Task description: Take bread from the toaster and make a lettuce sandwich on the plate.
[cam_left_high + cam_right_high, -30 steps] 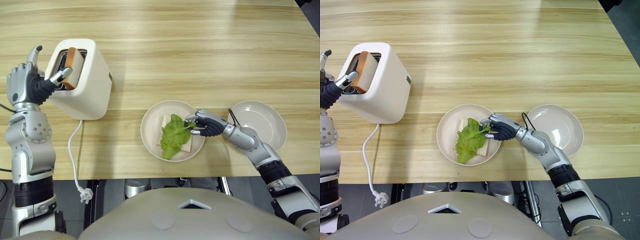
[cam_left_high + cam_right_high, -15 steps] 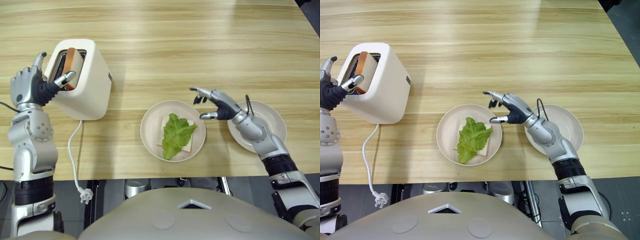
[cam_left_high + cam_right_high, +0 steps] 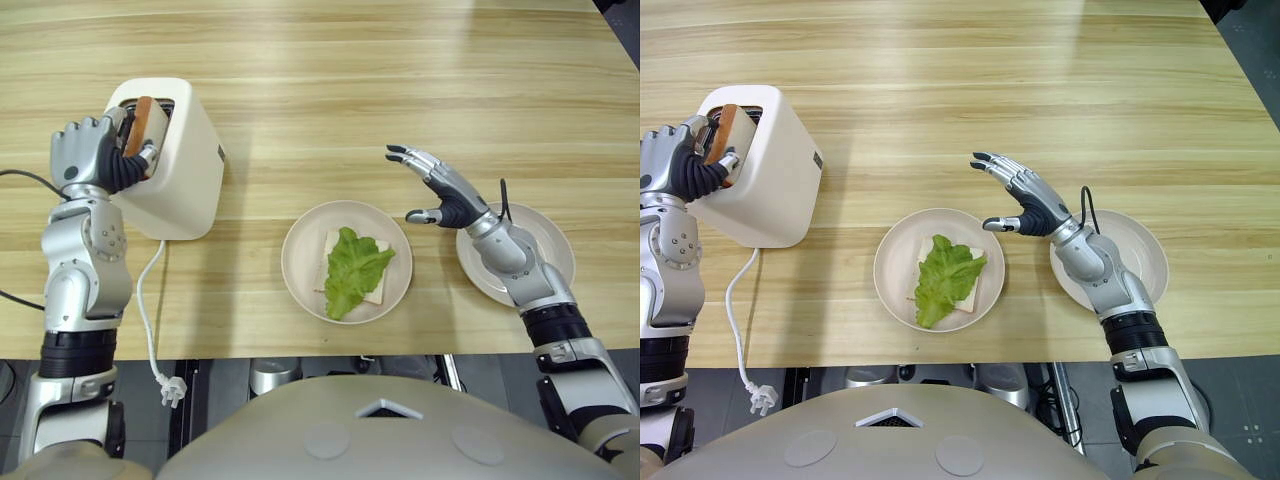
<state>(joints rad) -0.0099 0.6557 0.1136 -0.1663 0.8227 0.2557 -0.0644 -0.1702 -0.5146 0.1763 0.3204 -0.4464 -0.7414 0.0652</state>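
Left hand (image 3: pixel 95 155): curled around bread (image 3: pixel 143 112) in toaster (image 3: pixel 185 170); slice mostly hidden.
Right hand (image 3: pixel 440 190): spread wide, empty; lettuce (image 3: pixel 352 270) to its left covers lower slice (image 3: pixel 333 243).

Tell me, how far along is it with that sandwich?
About halfway. Done: a bread slice lies on the plate with a lettuce leaf on top. In hand: the left hand is curled around the second slice standing in the toaster. The right hand hovers open beside the plate, holding nothing. Left: lift that slice out and lay it on the lettuce.
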